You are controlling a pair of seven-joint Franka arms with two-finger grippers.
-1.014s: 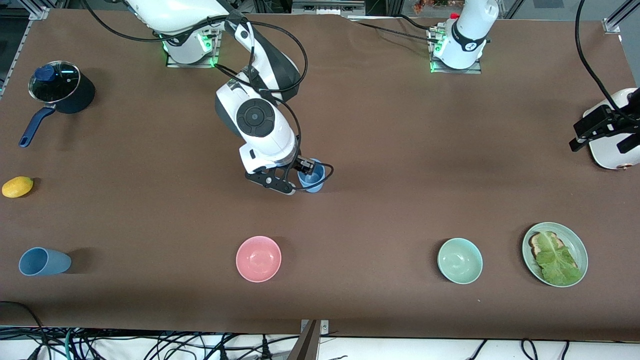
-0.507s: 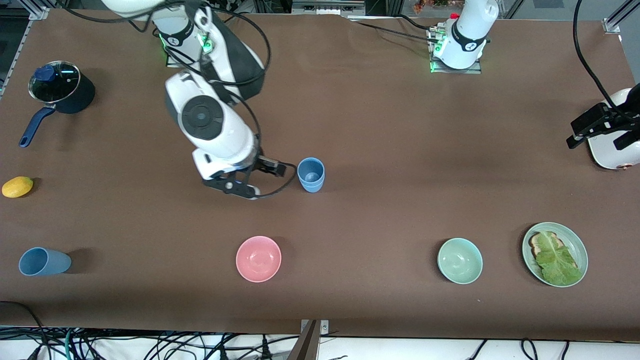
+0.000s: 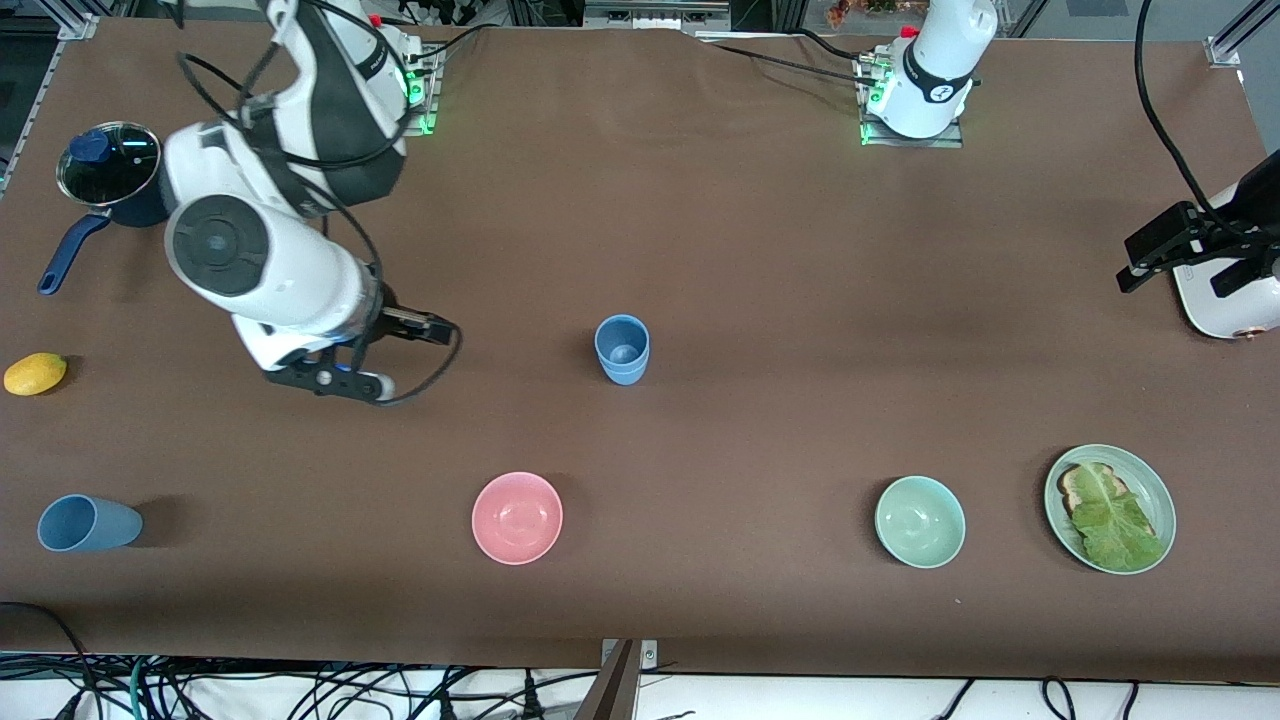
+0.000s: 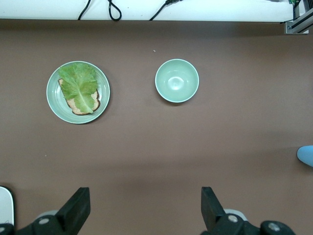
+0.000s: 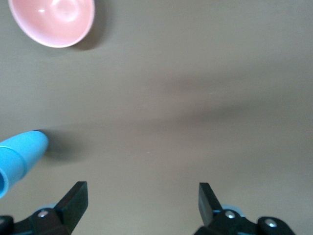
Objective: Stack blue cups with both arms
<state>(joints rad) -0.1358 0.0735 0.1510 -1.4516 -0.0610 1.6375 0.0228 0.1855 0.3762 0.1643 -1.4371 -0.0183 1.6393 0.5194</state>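
Note:
One blue cup (image 3: 622, 350) stands upright mid-table; a step round its wall suggests two nested cups. It also shows in the right wrist view as the blue cup (image 5: 22, 154) and at the edge of the left wrist view as the blue cup (image 4: 305, 155). Another blue cup (image 3: 88, 523) lies on its side near the front camera at the right arm's end. My right gripper (image 3: 408, 358) hangs open and empty over bare table, apart from the upright cup, toward the right arm's end. My left gripper (image 3: 1185, 268) waits open and empty over the left arm's end.
A pink bowl (image 3: 517, 517), a green bowl (image 3: 920, 521) and a green plate (image 3: 1160, 490) with toast and lettuce line the side near the front camera. A lidded dark pot (image 3: 110, 180) and a yellow fruit (image 3: 35, 373) sit at the right arm's end. A white appliance (image 3: 1225, 300) is under the left gripper.
My right gripper opened off the upright cup, left it standing mid-table, and swung away toward the right arm's end. The left gripper shifted only slightly.

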